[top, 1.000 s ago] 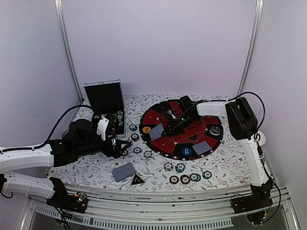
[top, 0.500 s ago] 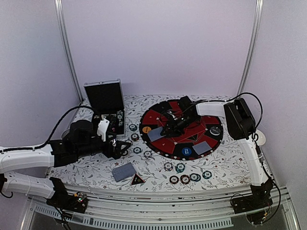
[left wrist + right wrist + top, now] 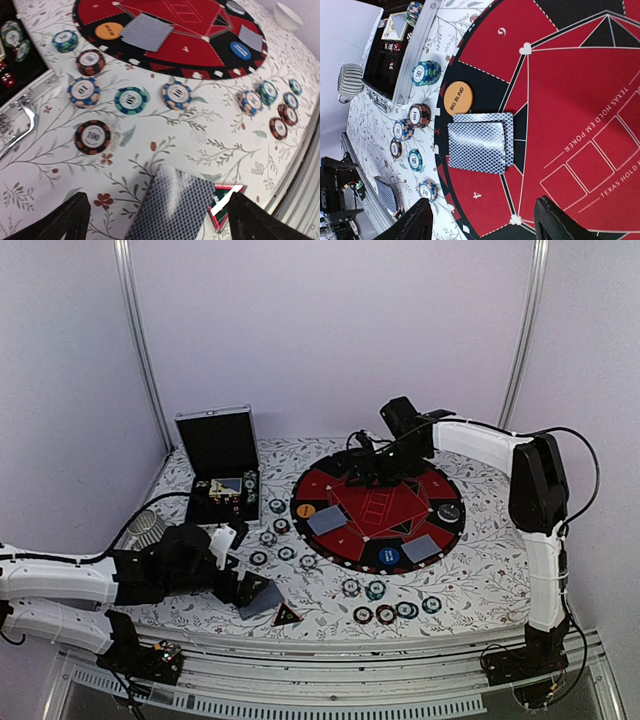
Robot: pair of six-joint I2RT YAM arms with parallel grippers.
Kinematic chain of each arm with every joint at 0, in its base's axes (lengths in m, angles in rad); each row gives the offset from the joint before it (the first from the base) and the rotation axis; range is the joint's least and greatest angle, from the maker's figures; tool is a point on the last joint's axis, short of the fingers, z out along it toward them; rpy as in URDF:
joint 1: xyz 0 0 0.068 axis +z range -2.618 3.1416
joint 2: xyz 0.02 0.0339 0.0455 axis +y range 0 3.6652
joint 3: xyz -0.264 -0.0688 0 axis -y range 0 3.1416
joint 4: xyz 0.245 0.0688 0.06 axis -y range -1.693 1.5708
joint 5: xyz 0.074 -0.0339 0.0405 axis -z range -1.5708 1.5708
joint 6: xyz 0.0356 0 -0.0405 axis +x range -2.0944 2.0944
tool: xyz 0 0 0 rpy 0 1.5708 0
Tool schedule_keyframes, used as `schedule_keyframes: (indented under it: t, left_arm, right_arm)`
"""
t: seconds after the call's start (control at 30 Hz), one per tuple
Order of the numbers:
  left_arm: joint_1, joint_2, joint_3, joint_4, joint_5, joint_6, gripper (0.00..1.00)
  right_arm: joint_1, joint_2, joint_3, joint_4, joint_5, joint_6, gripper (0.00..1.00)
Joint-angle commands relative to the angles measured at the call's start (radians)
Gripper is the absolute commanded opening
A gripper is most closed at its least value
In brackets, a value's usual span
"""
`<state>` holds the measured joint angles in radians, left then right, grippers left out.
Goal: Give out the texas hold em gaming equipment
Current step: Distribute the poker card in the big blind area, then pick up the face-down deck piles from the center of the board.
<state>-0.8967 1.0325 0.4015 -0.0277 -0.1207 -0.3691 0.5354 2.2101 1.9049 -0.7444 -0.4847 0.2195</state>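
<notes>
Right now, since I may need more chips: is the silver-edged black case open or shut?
Open. The case has its lid upright at the back, and chips show in its tray.

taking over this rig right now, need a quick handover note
Left gripper: open, fingers either side of the card deck at the front of the cloth, not gripping it.
Right gripper: open, empty, above the mat.
Done: two overlapped cards beside the orange button; second card spot filled, next to the blue button; black button on the mat's right.
Left: chips lie scattered off the mat; triangle beside the deck; other seats have no cards.
</notes>
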Motion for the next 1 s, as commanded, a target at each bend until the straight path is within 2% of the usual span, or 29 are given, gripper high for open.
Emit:
schedule_keyframes:
  t: [0.0,0.07,0.13,0.17,0.27,0.37,0.53,0.6,0.7,0.73,0.87,0.97]
  left_arm:
    - [-0.143,-0.019,-0.028,0.056,-0.066,0.076,0.98]
    - [-0.161,-0.005,-0.005,0.044,-0.098,0.09,0.98]
    - [-0.162,0.024,0.035,0.01,-0.115,0.089,0.98]
    - [-0.16,0.043,0.073,-0.016,-0.104,0.099,0.98]
    - [-0.176,0.12,0.238,-0.149,-0.048,0.19,0.98]
    - [-0.21,0.203,0.406,-0.324,0.013,0.36,0.98]
    - [-0.216,0.317,0.578,-0.674,-0.05,0.565,0.98]
    - [-0.196,0.34,0.595,-0.741,-0.038,0.6,0.98]
    - [-0.141,0.366,0.575,-0.803,0.053,0.618,0.98]
    - [-0.13,0.372,0.565,-0.81,0.037,0.622,0.98]
    - [-0.029,0.387,0.502,-0.781,0.05,0.651,0.98]
    - [0.006,0.407,0.463,-0.709,0.055,0.663,0.98]
  right_arm:
    - [0.05,-0.121,-0.061,-0.011,0.112,-0.016,0.76]
    - [0.07,-0.154,-0.104,0.002,0.111,-0.017,0.81]
    - [0.084,-0.187,-0.156,0.013,0.114,-0.017,0.9]
    - [0.09,-0.205,-0.181,0.021,0.118,-0.016,0.98]
    - [0.099,-0.268,-0.261,0.047,0.139,-0.01,0.99]
    - [0.102,-0.348,-0.345,0.092,0.176,-0.015,0.99]
    - [0.101,-0.472,-0.447,0.145,0.23,-0.037,0.99]
    - [0.101,-0.508,-0.481,0.16,0.23,-0.051,0.99]
    - [0.101,-0.545,-0.53,0.177,0.228,-0.064,0.99]
    - [0.101,-0.554,-0.545,0.182,0.226,-0.066,0.99]
    - [0.101,-0.578,-0.599,0.203,0.211,-0.075,0.99]
    - [0.102,-0.582,-0.622,0.218,0.203,-0.076,0.99]
